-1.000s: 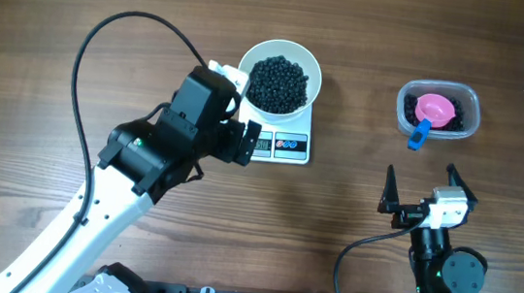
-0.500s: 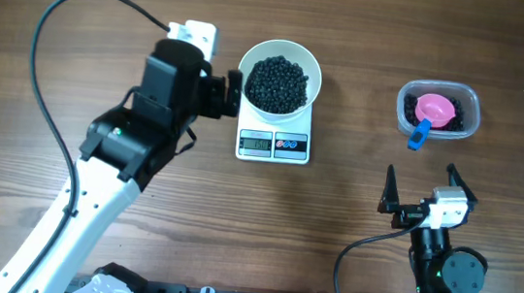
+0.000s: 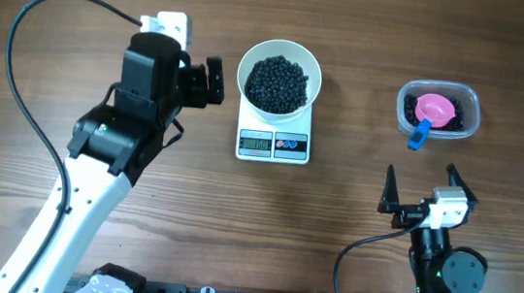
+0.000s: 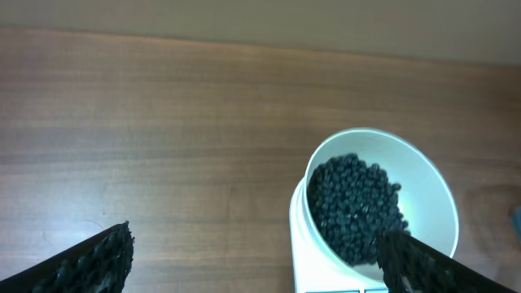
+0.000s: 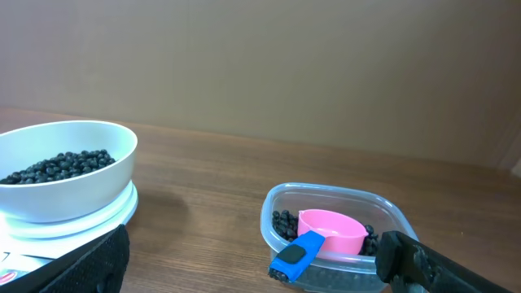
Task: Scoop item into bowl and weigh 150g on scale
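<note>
From overhead the scale readout is too small to read, and the bowl hides most of its platform; the left arm runs off the bottom edge. The left wrist view cuts the scale off at the bottom, and the right wrist view cuts the bowl at the left. The scoop hides part of the pellets in the tub

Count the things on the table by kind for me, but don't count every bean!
Bowl: 1
Scale: 1
Tub: 1
Scoop: 1
Total: 4
</note>
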{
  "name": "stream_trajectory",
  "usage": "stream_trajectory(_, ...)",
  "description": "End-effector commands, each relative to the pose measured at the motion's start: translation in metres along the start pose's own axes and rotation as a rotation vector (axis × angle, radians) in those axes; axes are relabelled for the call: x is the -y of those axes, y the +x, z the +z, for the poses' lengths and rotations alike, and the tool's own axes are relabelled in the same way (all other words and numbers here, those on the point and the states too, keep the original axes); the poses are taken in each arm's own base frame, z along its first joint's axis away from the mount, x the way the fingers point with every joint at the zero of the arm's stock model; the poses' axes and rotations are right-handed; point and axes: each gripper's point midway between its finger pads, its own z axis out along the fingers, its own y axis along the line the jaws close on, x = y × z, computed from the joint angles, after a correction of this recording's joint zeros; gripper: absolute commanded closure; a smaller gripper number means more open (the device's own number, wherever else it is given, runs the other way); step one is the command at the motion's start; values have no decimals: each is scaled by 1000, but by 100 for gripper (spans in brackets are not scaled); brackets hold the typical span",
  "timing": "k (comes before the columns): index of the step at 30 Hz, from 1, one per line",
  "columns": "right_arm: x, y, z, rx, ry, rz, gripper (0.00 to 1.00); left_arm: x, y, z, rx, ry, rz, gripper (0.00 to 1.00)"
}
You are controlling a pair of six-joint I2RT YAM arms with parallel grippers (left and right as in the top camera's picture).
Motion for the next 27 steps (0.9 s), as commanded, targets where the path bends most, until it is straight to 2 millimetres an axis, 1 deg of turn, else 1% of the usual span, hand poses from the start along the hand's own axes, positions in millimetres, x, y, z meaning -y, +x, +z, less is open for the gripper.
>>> stream_trajectory(1, 0, -2, -1, 12, 3, -8, 0, -9, 13, -16, 13, 4, -23, 0)
stream_trajectory(8, 0, -2, -1, 12, 3, -9, 0, -29, 34, -47, 76, -6, -50, 0)
stream_trajectory(13, 0, -2, -1, 12, 3, -8, 0, -33, 52, -64, 108, 56, -69, 0)
stream_trajectory(16, 0, -2, -1, 12, 4, -8, 0, -30, 63, -70, 129, 120, -82, 0)
stream_trajectory(21, 0, -2, -1, 12, 4, -8, 0, -23, 75, -76, 182, 214, -88, 0)
stream_trajectory(27, 0, -2, -1, 12, 3, -8, 0, -33, 83, -83, 270, 204, -98, 0)
